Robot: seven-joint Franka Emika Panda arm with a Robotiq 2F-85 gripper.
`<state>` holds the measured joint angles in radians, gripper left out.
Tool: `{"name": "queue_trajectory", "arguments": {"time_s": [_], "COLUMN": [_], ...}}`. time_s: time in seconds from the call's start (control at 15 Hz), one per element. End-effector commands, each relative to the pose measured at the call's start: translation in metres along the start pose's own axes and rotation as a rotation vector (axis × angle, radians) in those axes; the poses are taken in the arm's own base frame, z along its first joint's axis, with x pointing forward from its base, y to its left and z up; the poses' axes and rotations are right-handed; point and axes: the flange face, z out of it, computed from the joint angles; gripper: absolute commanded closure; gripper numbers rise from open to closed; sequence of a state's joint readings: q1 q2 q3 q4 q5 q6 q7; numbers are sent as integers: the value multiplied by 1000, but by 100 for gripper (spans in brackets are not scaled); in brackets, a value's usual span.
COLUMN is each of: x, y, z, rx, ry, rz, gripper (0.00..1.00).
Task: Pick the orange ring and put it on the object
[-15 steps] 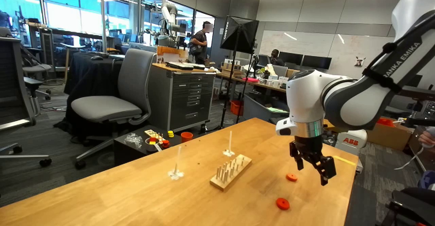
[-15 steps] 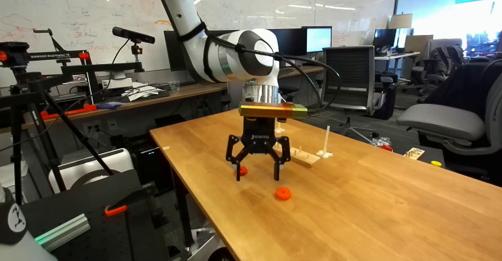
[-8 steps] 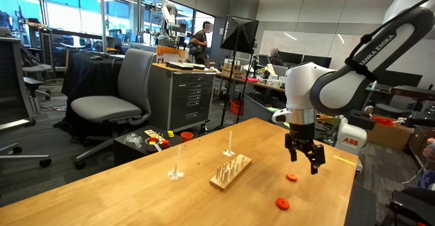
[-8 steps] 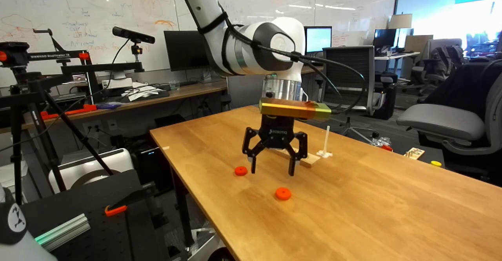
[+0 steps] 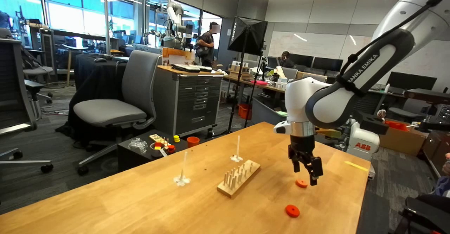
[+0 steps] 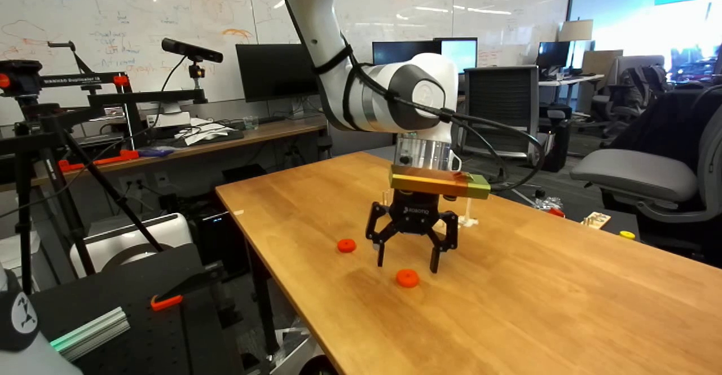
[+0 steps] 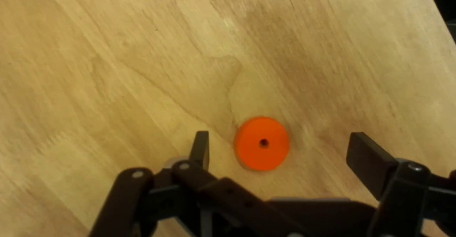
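End effector (image 6: 407, 265) lower than before | spread above orange ring (image 7: 260, 155), room either side | table edge (image 7: 434, 11) well apart

Room between my fingers (image 7: 201, 146) and the orange ring (image 7: 262, 158), low in the wrist view, pegged slab (image 5: 239, 178), upright rods (image 5: 238, 146) standing clear mid-frame in an exterior view
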<state>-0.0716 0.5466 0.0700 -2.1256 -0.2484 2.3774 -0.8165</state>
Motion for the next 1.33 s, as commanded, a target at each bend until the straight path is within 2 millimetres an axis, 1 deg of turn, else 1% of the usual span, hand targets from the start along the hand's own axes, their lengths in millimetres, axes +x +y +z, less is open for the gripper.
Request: {"name": "queue_trajectory", "arguments": {"time_s": [0.0,0.2,0.27,0.33,0.67,0.8,1.0,1.27], "x": [14,17,16,13,1,-5,-13,-15], "y": [16,20,21,21,25,25,23,17], "z": [12,19,19,18,12,11,11,-3], "rx": [4,4,10,13,57,99,147,165], "ry": [-3,1,3,6,18,19,18,40], "rz": [28,40,42,43,30,17,7,13], "gripper": [0,0,25,26,67,79,79,79]}}
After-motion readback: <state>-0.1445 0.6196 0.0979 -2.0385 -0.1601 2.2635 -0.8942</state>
